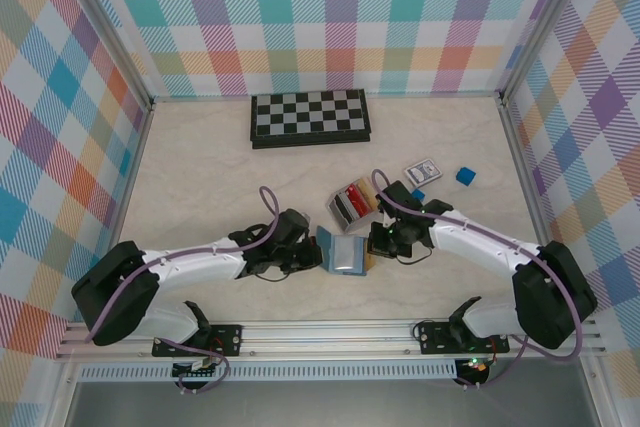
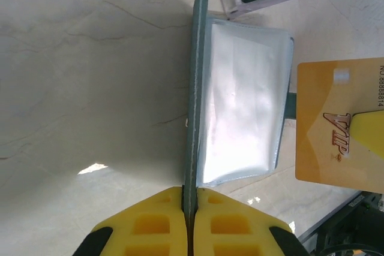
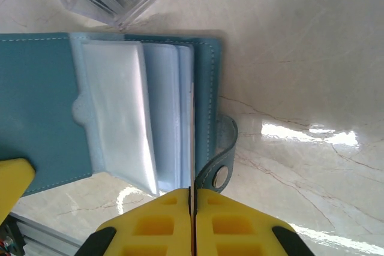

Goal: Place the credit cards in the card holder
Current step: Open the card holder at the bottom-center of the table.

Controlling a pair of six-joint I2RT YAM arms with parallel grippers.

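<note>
card holder [image 1: 345, 255] at frame centre is clamped open by the left gripper [image 2: 189, 195] so the right gripper's [image 3: 193, 195] pinched tan card [image 2: 333, 118] can enter.

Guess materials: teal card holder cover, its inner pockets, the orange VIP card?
Teal folding card holder cover: probably faux leather, matte, stitched edge visible. Inner pockets: soft translucent plastic film, glossy glare. Orange rectangular VIP card: likely stiff plastic, smooth printed face.
</note>
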